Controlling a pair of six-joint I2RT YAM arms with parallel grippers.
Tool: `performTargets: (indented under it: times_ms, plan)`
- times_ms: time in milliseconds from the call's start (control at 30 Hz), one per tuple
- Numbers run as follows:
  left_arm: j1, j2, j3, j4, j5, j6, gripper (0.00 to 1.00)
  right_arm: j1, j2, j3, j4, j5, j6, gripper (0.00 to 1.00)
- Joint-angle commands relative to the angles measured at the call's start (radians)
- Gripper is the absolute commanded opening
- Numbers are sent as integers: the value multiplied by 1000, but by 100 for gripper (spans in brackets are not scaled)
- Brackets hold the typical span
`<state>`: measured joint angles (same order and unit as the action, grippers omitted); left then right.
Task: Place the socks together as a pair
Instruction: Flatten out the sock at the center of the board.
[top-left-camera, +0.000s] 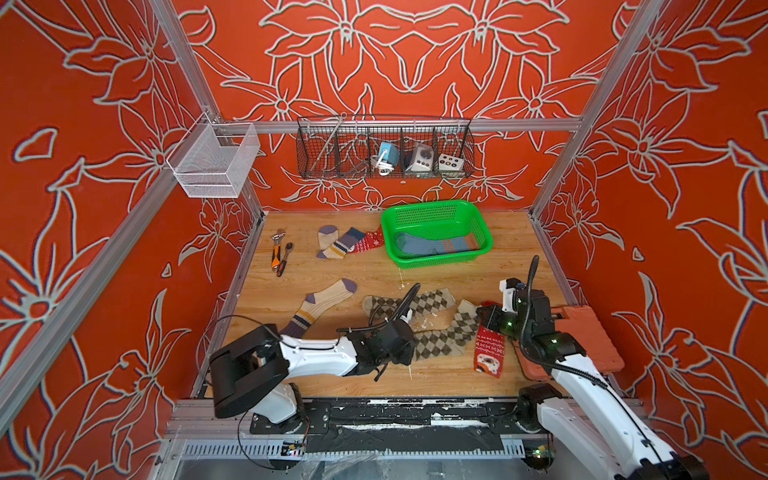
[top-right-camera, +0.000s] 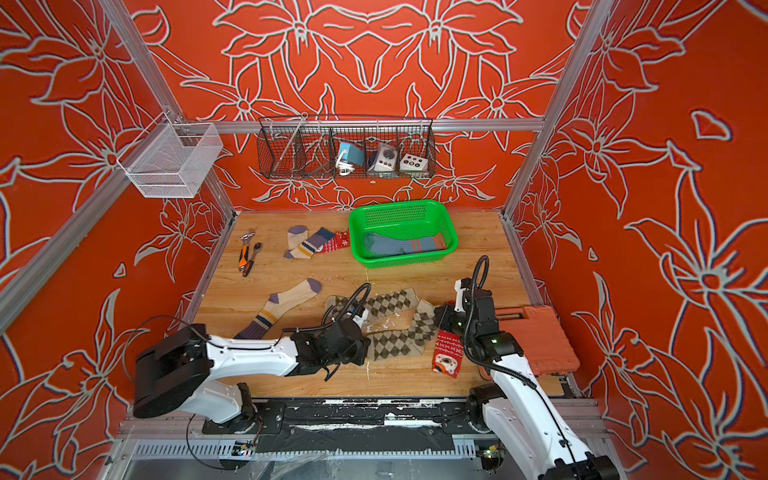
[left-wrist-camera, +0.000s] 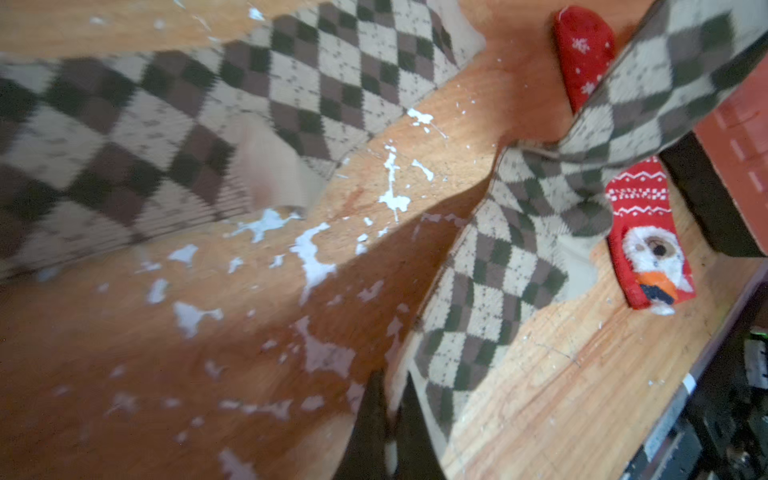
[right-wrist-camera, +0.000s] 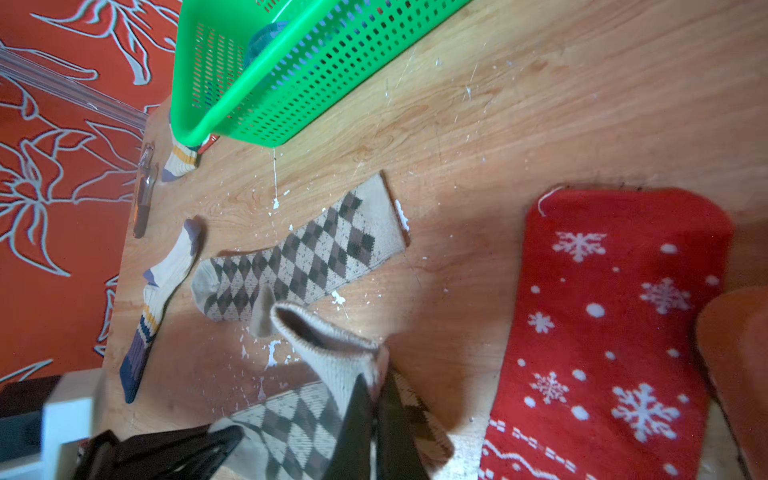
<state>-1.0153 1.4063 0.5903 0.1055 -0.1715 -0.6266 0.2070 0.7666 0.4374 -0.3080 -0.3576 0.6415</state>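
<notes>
Two brown-beige argyle socks lie mid-table in both top views. The far one (top-left-camera: 409, 305) lies flat. The near one (top-left-camera: 451, 334) stretches between my two grippers. My left gripper (left-wrist-camera: 388, 419) is shut on its edge at the foot end (left-wrist-camera: 478, 291). My right gripper (right-wrist-camera: 376, 407) is shut on its cream cuff (right-wrist-camera: 332, 365), which is lifted off the wood. A red snowflake sock (top-left-camera: 488, 353) lies beside my right gripper (top-left-camera: 482, 313). One cream sock with a purple toe (top-left-camera: 324, 303) lies to the left.
A green basket (top-left-camera: 432, 205) at the back holds blue socks (top-left-camera: 436, 245). Left of it lie a cream sock (top-left-camera: 332, 245) with a blue cuff and a red one (top-left-camera: 370, 241). Wrenches (top-left-camera: 280, 253) sit at the far left, an orange-red case (top-left-camera: 582, 336) at the right edge.
</notes>
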Motion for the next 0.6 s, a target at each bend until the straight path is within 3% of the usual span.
performTargets:
  times_ms: [0,267,467,567]
  plan:
    - [69,-92,-50,-104,-26,7,0,-4,12,-8,20,-36,-6,0]
    - [151,-220,-145,-151,-19,13,3,2,70,-54,77,-87,-2,3]
    - [171,-204,-158,-155,-31,22,40,11,159,-19,72,-121,-51,12]
    - [182,-215,-158,-157,-40,29,52,14,216,6,63,-130,-88,19]
